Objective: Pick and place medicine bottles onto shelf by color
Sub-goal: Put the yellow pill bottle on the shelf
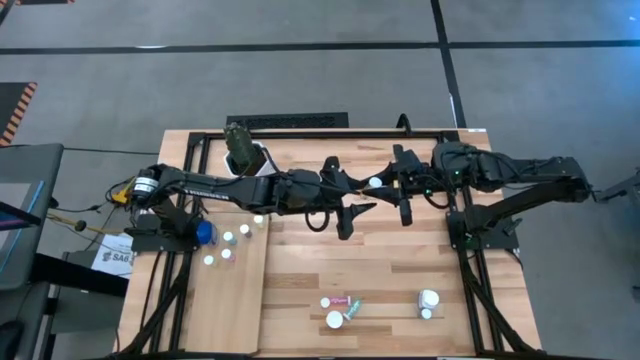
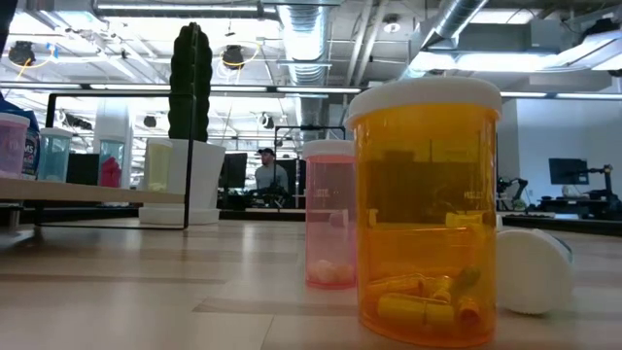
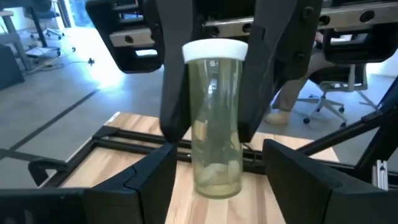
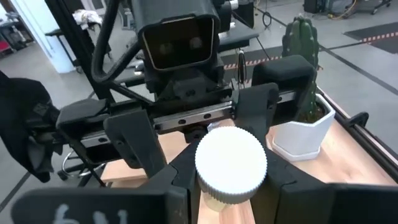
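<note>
Mid-worktop, the right tool (image 1: 404, 193) grips a light, slick green bottle (image 3: 212, 118) by its body, passing it at nine o'clock to the left tool (image 1: 352, 210), jaws wide around it.

Bottle (image 1: 374, 183) btwn left claw (image 1: 352, 212) & right claw (image 1: 392, 188), mid-table.

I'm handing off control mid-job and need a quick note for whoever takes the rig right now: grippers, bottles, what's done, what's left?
Right gripper: shut on a pale green bottle, held above mid-table.
Left gripper: open, fingers on either side of that bottle, not gripping it; looks like a handover.
Shelf: several bottles stand at its far end.
Left: take this bottle to the shelf, then the loose bottles on the table's near side, two more to their right.
</note>
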Controlling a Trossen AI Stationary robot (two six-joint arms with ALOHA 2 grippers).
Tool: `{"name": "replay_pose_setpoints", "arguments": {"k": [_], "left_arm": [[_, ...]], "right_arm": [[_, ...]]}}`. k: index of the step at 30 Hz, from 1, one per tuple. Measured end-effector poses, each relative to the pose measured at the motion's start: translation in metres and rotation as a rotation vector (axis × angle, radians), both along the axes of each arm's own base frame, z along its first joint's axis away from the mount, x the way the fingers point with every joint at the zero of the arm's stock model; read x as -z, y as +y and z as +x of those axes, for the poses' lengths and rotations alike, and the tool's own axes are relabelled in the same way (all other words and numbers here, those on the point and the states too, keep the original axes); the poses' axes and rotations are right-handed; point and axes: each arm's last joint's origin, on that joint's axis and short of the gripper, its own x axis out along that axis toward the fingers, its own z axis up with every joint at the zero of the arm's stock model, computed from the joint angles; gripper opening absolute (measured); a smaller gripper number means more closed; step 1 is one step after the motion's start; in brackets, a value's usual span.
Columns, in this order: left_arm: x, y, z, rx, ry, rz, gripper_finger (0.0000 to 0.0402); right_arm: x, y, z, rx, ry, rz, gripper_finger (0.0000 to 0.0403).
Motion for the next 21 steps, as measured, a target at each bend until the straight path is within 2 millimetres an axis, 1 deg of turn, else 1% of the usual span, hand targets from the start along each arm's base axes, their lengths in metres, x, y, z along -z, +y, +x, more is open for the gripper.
{"name": "replay_pose_setpoints", "arguments": {"k": [3,9,12,18,21], "left_arm": [[-0.001,0.0,0.0,0.008,-0.008,-0.004,0.0187],[-0.003,0.004,0.001,0.017,-0.024,-0.017,0.0098],[-0.002,0.008,0.001,0.05,-0.025,-0.047,0.0063],[-0.003,0.012,0.001,0.072,-0.03,-0.085,0.006],[-0.003,0.011,0.001,0.074,-0.037,-0.085,0.0075]], "right_arm": [[0.0,0.0,0.0,0.0,0.001,-0.001,0.0114],[0.0,0.0,0.0,0.0,0.004,-0.002,0.0114],[0.001,0.0,-0.001,0.0,0.009,0.0,0.0114],[0.001,0.001,-0.001,-0.024,0.013,0.009,0.0116],[0.002,0.001,-0.002,-0.034,0.022,0.01,0.0131]]}}
